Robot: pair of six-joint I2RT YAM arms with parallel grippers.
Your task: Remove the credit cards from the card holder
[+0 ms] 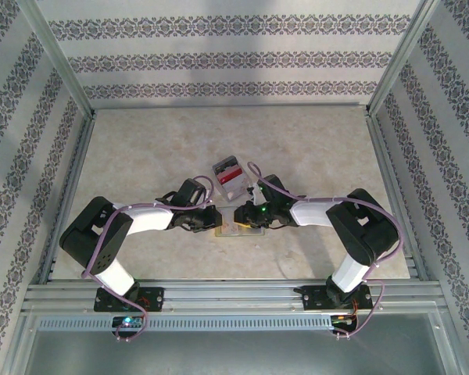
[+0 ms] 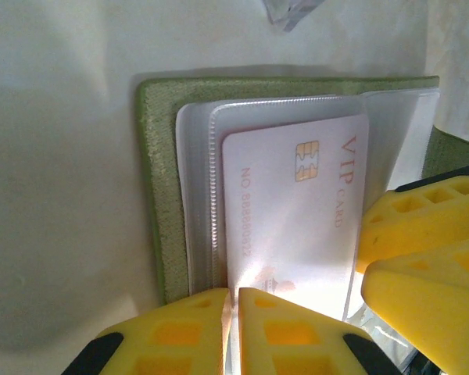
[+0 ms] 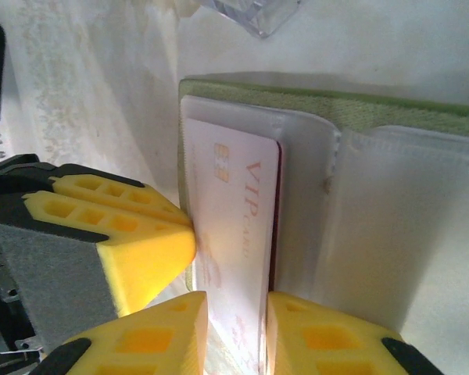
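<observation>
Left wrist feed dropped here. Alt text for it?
An open olive-green card holder lies on the table, a white VIP card among its clear sleeves. The left gripper is shut at the bottom edge; the right gripper sits at the card's right edge.

Your table (image 1: 141, 156) was a pale, mottled surface. On it the card holder (image 1: 223, 232) lay opened flat, midway across and toward the near side. Just beyond it sat what looked like a clear box (image 1: 228, 173) of grey, red and white cards.

Card holder (image 2: 152, 195) seems matt cloth, sleeves (image 2: 197, 203) glossy plastic.
</observation>
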